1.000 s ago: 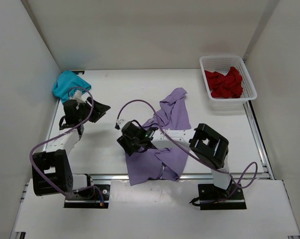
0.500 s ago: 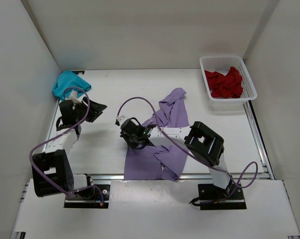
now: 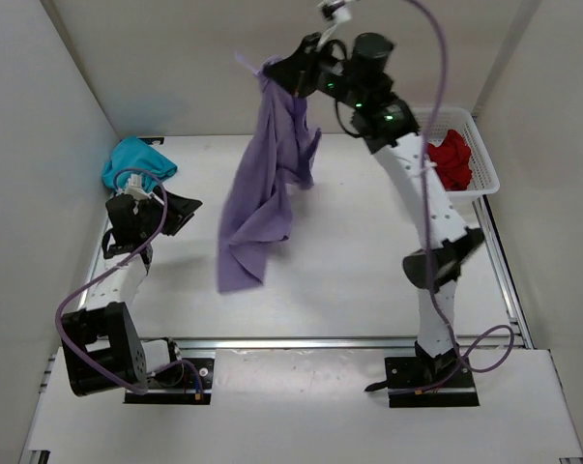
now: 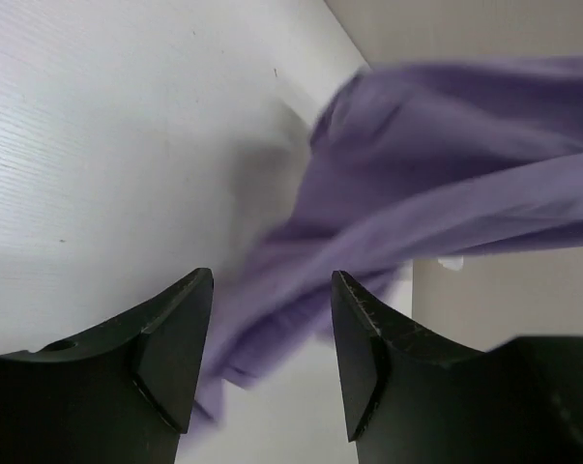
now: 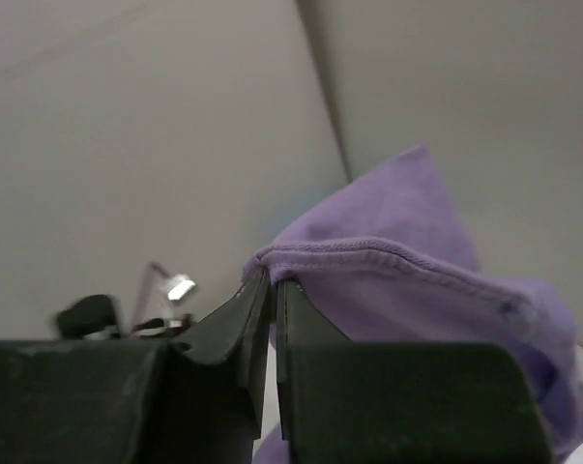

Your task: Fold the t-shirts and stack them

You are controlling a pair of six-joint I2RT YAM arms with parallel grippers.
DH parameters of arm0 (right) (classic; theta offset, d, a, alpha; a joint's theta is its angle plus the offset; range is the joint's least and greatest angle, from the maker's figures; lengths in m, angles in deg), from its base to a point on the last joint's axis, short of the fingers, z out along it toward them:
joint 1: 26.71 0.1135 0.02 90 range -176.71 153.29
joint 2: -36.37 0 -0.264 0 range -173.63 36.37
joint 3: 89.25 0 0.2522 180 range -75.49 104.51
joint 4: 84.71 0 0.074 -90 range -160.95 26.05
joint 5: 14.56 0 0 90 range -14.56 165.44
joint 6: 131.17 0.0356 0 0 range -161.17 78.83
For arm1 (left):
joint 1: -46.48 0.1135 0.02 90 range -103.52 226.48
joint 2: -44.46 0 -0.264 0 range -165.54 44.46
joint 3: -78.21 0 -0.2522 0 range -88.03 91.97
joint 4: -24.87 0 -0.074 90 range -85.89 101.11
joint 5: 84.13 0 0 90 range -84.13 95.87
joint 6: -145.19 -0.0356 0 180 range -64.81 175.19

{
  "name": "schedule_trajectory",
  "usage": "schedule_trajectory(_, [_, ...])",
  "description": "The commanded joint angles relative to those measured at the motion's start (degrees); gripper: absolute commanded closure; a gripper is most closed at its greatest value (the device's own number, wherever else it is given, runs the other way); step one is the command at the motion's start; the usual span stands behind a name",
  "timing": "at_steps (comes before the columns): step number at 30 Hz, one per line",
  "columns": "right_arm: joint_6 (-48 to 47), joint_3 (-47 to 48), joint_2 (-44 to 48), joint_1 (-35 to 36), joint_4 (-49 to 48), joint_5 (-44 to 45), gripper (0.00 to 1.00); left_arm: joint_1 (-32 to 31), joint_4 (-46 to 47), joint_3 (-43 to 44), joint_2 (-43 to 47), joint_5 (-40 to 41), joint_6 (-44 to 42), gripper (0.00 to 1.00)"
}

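**Hoisting the pale lavender-purple cloth t-shirt (image 3: 257,198) by one edge**

Pinches a seamed edge of that shirt in the right gripper (image 5: 272,290), jaws pressed almost together with only the thin fold of cloth between them. Holds it high over the far part of the white desk (image 3: 359,251), close to the back wall (image 3: 175,68), arm stretched upward: by the look of it, to let the cloth's own weight pull the bunched body straight and show where sleeves and hem lie before any fold. Hangs long and twisted all the same, lower end close above the desk or just brushing it; cannot tell which.

Rests the left gripper (image 4: 272,290) low at the left side of the desk, jaws partly open with nothing between them, turned toward the hanging cloth. Seems placed to take a lower corner, so as to spread the shirt flat between two grips.

Leaves the teal-turquoise cloth t-shirt (image 3: 131,162) crumpled in the far left corner, just behind the left gripper, and the deep red cloth t-shirt (image 3: 448,159) heaped in the white plastic mesh basket (image 3: 426,111) at the far right. Reads as early in the task: nothing folded, nothing stacked.
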Motion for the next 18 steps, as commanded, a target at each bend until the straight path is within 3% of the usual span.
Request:
schedule_trajectory(1, [10.4,-6.8,10.6,-0.6,-10.8,-14.2,1.0,2.5,-1.8,2.6,4.0,-1.6,-0.6,0.37])
schedule_trajectory(5, [5.6,-21.0,26.8,-1.8,-11.5,-13.8,1.0,4.2,-4.3,3.7,5.8,-1.1,-1.1,0.37])
schedule_trajectory(7, [6.4,-36.1,36.3,-4.1,-17.7,-14.2,1.0,4.0,-4.9,3.7,7.2,-0.4,-1.5,0.37])
schedule_trajectory(10, [15.0,-72.1,52.8,-12.9,-32.7,-17.5,1.0,3.3,-7.1,3.4,9.2,3.8,-3.0,0.37])
schedule_trajectory(12, [20.0,-88.8,58.1,-17.3,-42.1,-22.0,1.0,2.6,-7.9,1.9,10.9,6.0,-3.6,0.37])
schedule_trajectory(14, [22.9,-108.5,63.2,-21.1,-45.6,-21.3,1.0,1.6,-8.7,-0.5,13.5,9.3,-5.0,0.36])
schedule_trajectory(17, [24.0,-126.2,67.4,-26.4,-46.7,-19.1,0.99,-2.2,-10.1,-5.8,15.9,14.7,-5.1,0.36])
schedule_trajectory(18, [24.4,-128.0,67.9,-27.0,-46.9,-19.4,0.98,-3.5,-9.7,-7.0,16.1,15.1,-5.2,0.36])
